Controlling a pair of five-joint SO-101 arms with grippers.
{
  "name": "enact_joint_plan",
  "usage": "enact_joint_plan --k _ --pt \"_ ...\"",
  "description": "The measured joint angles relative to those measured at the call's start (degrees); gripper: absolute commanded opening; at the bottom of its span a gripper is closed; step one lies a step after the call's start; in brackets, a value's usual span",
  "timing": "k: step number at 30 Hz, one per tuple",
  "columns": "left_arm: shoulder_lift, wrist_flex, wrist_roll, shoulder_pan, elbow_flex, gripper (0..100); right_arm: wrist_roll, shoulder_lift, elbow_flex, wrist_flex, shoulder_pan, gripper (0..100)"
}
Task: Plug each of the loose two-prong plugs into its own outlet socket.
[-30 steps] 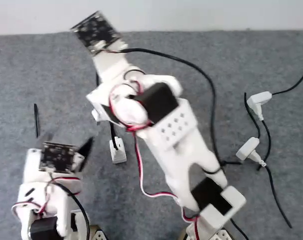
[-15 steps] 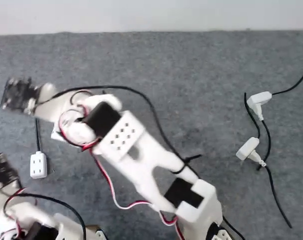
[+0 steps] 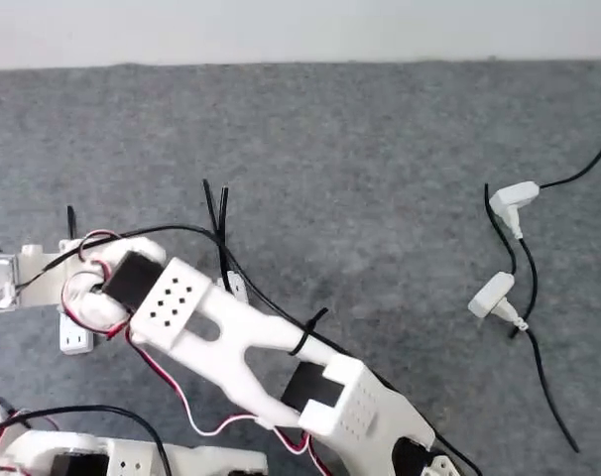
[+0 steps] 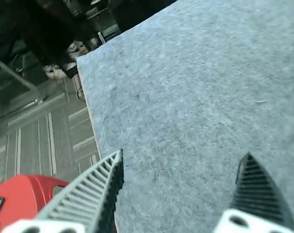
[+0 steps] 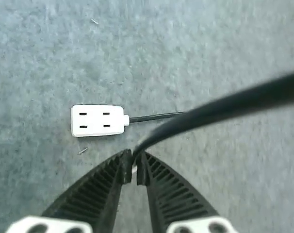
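Pinching a black cord (image 5: 224,109) between the pressed-together tips of my right pincer (image 5: 132,165), I am hovering with the white outlet socket (image 5: 97,120) just ahead of them. My left pincer (image 4: 182,155) is hanging spread over grey felt (image 4: 195,73). Well apart from both, one plug (image 3: 492,294) and a second plug (image 3: 514,201) are seated in white outlet blocks. I am judging them light, hard and cord-tugged, best gripped across the body behind the prongs.

The grey felt-like cloth table cover (image 3: 380,149) is matt and fuzzy. The white rectangular plastic outlet block (image 5: 97,120) looks smooth and faintly glossy. The thick black cord (image 5: 224,104) is smooth and rubbery-looking. At lower centre of the high view, the white plastic arm shell (image 3: 231,335) is matt. The right gripper (image 5: 134,158) has ridged black plastic fingers (image 5: 103,187).
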Motion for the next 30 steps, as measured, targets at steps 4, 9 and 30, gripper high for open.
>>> enact_joint_plan --k 4,9,30 --pt "0.00 -0.09 3.69 -3.60 0.09 35 0.09 -0.09 0.00 -1.41 -2.64 0.8" --pt "0.00 -1.93 6.95 -10.11 2.29 35 0.09 0.00 0.00 -4.13 -6.07 0.8" --pt "0.00 -2.11 7.56 -11.60 3.25 35 -2.90 3.78 0.00 -9.67 -7.82 0.8"
